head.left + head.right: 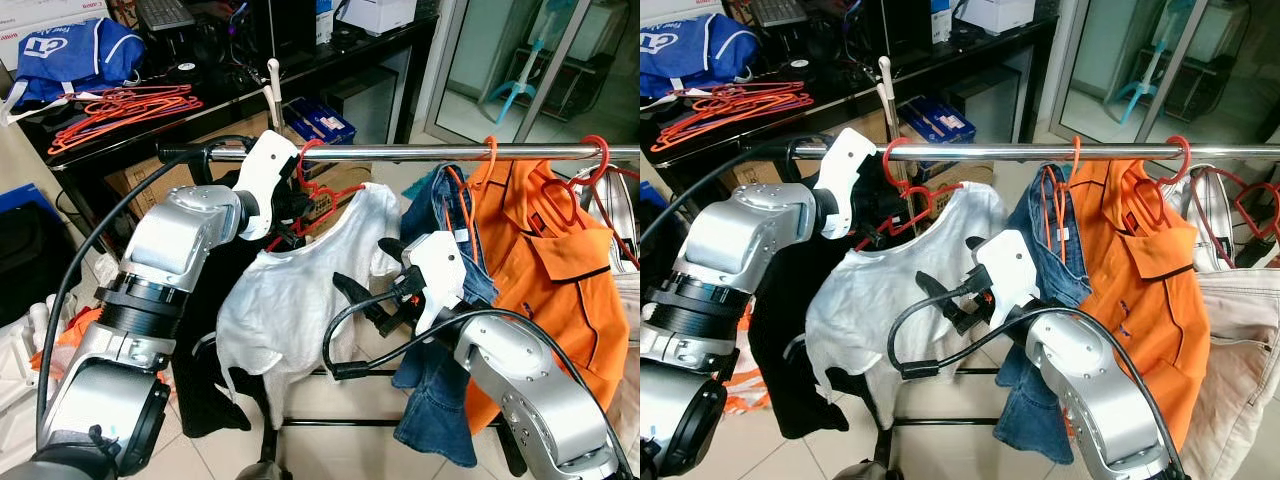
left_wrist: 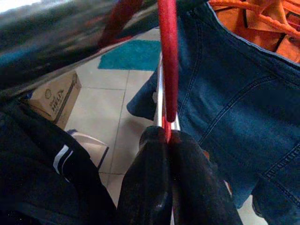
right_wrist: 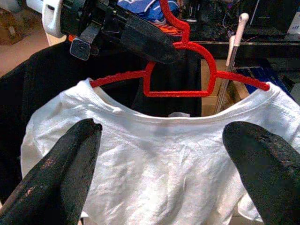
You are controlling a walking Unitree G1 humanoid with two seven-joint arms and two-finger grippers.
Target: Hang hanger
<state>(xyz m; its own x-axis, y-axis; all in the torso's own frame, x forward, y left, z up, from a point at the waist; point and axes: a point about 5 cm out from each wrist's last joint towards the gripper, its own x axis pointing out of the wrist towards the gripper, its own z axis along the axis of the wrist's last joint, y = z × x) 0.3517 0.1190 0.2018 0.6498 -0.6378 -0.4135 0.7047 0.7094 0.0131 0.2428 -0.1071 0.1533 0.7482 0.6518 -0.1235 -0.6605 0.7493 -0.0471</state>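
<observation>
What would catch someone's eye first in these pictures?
The left hand pinches a red hanger carrying a white T-shirt, its hook over the metal rail. The right hand hovers open before the shirt. A bright orange shirt hangs further right.

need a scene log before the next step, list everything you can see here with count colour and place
rail: one, silver, running across the scene
red hanger: one, red, hook over the rail, carrying the white t-shirt
white t-shirt: one, white, hanging between the arms
black garment: one, black, left of the t-shirt
jeans: one, blue denim, on an orange hanger right of the t-shirt
orange shirt: one, orange, right of the jeans
spare hangers: a pile, orange-red, on the black desk
blue bag: one, blue with white, on the desk
left gripper: shut on the red hanger near the rail
right gripper: open, facing the t-shirt
</observation>
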